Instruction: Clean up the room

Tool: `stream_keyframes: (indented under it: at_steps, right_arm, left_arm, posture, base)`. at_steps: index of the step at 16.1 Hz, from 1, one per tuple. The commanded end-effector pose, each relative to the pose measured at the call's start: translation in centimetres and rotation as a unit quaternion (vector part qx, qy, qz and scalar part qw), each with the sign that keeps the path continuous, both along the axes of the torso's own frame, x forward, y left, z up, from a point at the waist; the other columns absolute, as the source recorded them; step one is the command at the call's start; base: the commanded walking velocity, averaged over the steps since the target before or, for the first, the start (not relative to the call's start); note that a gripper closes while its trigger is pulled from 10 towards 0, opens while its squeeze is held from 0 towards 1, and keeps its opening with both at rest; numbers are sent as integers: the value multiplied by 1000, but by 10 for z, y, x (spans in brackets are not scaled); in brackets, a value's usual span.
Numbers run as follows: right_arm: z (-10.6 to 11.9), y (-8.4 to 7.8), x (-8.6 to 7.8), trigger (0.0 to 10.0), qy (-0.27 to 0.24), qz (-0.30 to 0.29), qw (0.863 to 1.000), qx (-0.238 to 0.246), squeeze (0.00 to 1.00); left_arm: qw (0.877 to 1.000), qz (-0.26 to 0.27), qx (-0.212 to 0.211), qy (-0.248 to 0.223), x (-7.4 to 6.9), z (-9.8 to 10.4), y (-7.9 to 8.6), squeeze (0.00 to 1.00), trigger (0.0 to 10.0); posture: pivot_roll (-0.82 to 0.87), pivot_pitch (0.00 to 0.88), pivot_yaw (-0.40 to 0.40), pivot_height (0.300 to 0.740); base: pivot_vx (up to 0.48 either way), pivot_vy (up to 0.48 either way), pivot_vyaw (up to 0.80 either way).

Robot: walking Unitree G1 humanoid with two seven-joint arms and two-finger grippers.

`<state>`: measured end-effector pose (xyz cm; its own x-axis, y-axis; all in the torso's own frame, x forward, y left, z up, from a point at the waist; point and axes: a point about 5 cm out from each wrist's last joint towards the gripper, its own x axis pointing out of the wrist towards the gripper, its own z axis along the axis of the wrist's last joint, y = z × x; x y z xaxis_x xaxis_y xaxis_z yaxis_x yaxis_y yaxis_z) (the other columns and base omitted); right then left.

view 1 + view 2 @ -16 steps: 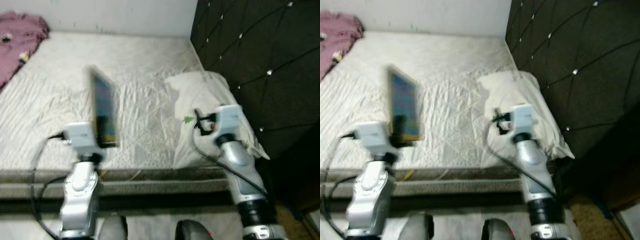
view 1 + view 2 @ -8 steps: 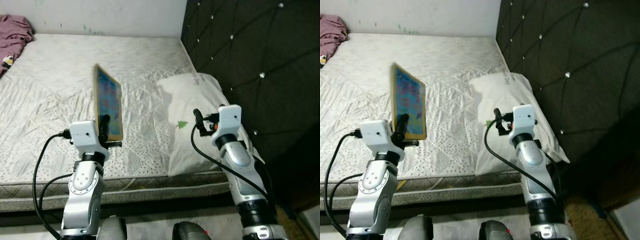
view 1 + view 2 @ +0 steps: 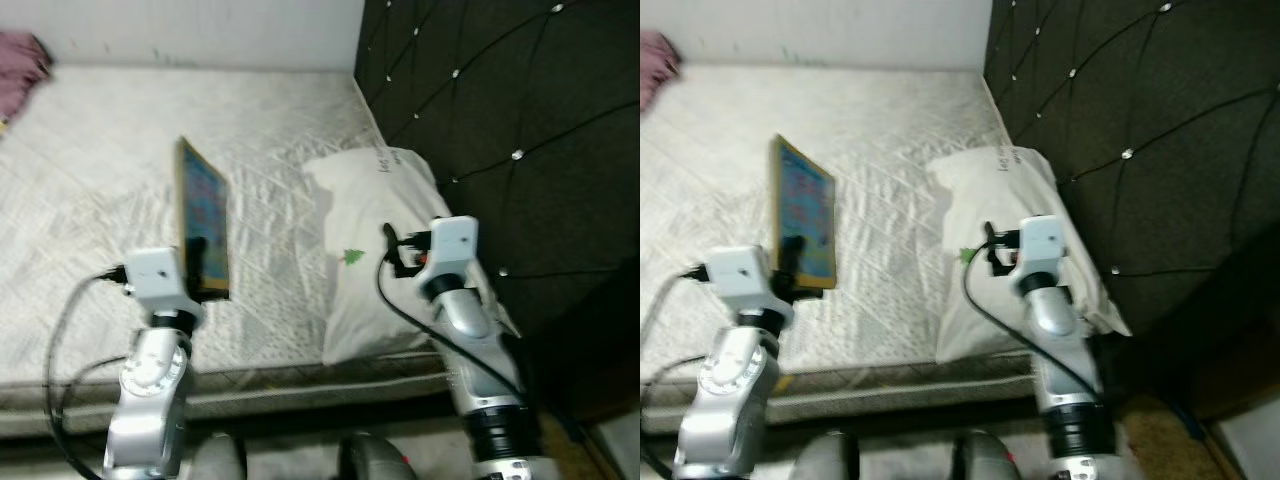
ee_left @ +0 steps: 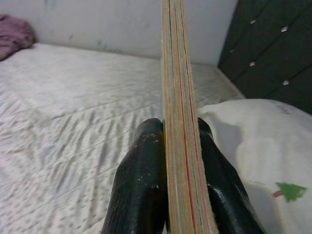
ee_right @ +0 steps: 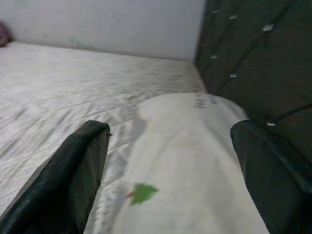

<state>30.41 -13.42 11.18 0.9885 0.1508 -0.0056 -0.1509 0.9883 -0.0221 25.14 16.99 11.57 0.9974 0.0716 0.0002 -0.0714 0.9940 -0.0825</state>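
The left gripper (image 4: 168,195) clamps an upright book (image 3: 203,233) over the bed (image 3: 100,180); the right gripper (image 5: 170,170) gapes wide above the pillow (image 3: 375,230) at three o'clock. Stowing the book likely comes next.

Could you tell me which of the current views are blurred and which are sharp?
Both eye views are softly motion-blurred; the book and pillow edges smear. The left wrist view is sharp on the book's edge between the fingers. The right wrist view is soft, its fingers out of focus.

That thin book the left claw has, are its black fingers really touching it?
Touching. In the left wrist view both black fingers press flat against the book, one on each side, with no gap.
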Motion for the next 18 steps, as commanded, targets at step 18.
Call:
stream_keyframes:
  at_steps: [18]
  right_arm:
    - [4,3,-1,10000,-2,21,1000,-7,0]
  left_arm:
    - [999,-15,-11,-43,11,15,-17,0,10000]
  posture:
    - [-37,54,-68,666]
  base:
    - [70,0,57]
